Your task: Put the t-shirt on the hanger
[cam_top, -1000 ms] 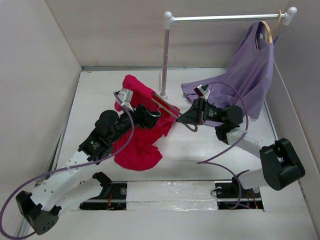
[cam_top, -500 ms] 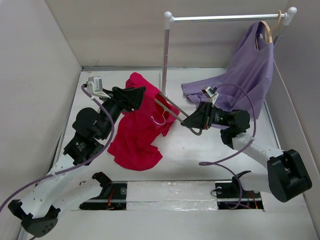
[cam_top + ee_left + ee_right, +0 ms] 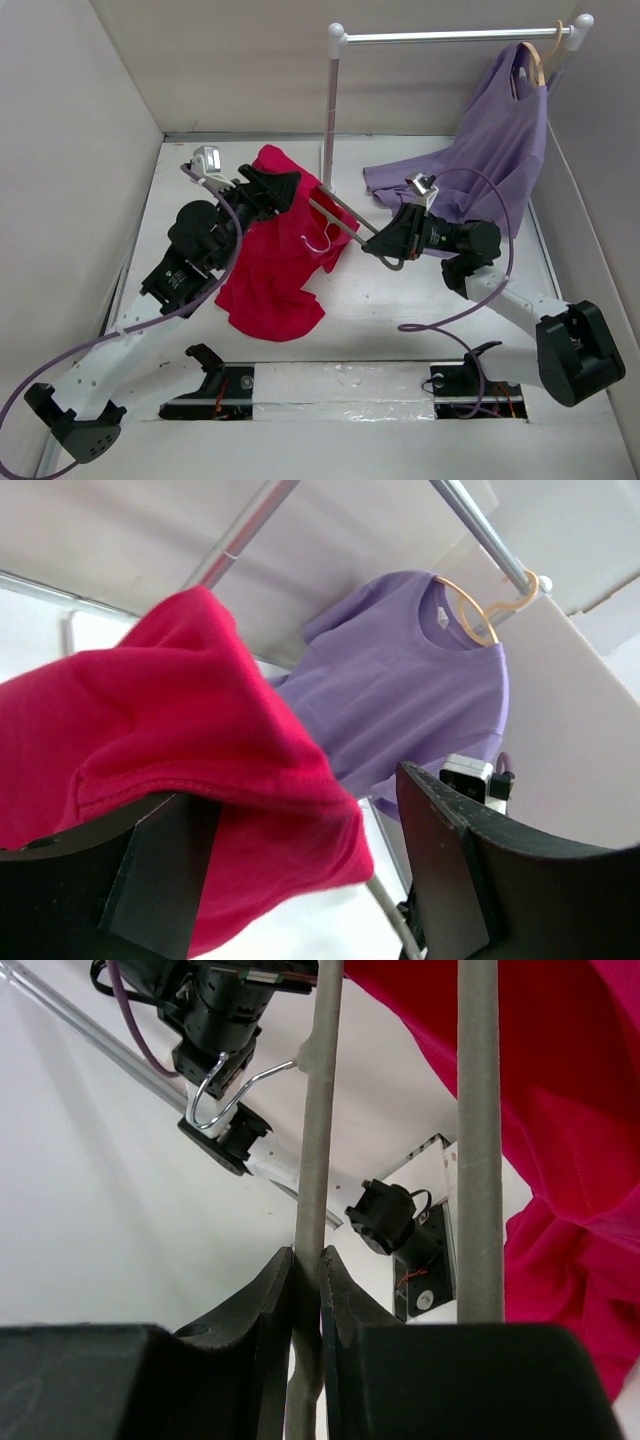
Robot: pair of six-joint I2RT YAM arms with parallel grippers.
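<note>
Altogether, two shirts, two hangers and two grippers show, plus one rail on its post point(image 3: 330, 110). The red t-shirt point(image 3: 272, 272) lies crumpled on the worktop point(image 3: 400, 310), left of the post and nearer the arms. Its upper edge is lifted close beside the post's foot. The grey hanger point(image 3: 345, 222) slants from that foot towards the right arm, one end going in under the red cloth and lost to sight there. Its hook curls over the fabric.

The right gripper point(image 3: 375, 243), right of the post and nearer, is pinched tight on one thin grey bar of the hanger. The left gripper point(image 3: 283, 186), just left of the post's foot, stands with its fingers well apart. Red cloth bunches between them, seemingly draped over one finger rather than clamped, though the top view hides the tips.

Well right of the post, the purple shirt point(image 3: 500, 150) hangs from the rail's far end on the wooden hanger point(image 3: 537, 60). The wooden hanger's hook, neck and parts of its arms show at the collar. The purple shirt's lower part spreads onto the worktop, partly behind the right arm.
</note>
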